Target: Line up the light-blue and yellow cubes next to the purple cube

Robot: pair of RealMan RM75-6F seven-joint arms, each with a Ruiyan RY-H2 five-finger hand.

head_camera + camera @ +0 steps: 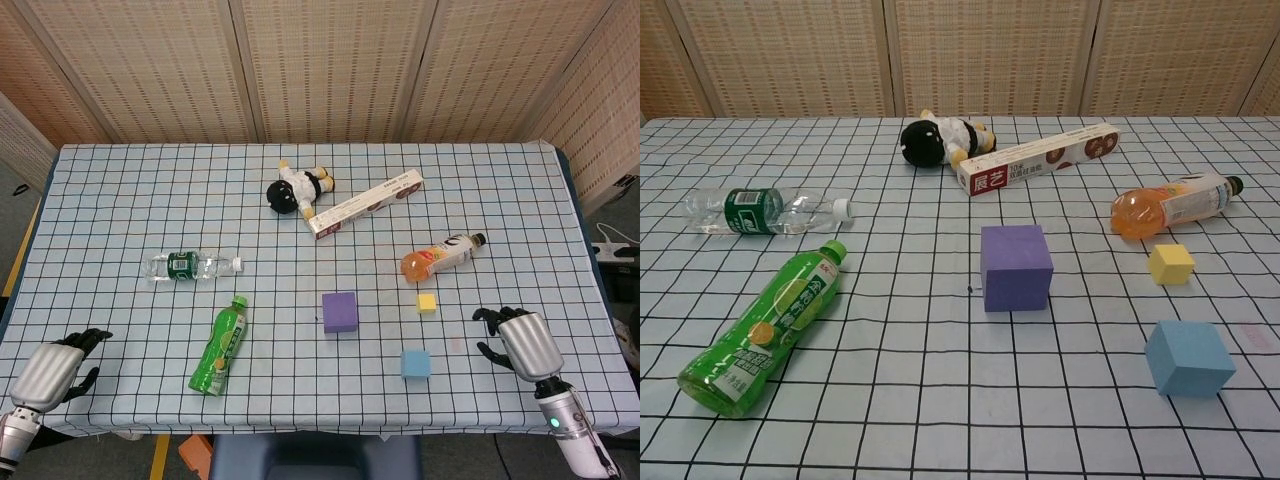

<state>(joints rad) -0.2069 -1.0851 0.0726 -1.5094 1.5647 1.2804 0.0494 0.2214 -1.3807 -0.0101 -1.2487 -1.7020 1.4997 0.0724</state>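
Overhead, your right robot hand hovers empty with fingers loosely curled, the light-blue cube near its left, yellow cube beyond, purple cube farther left, while your left robot hand idles likewise; chest view shows neither robot hand.

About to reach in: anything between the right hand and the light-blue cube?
Nothing; in the head view only bare checked tablecloth separates the right hand from the light-blue cube.
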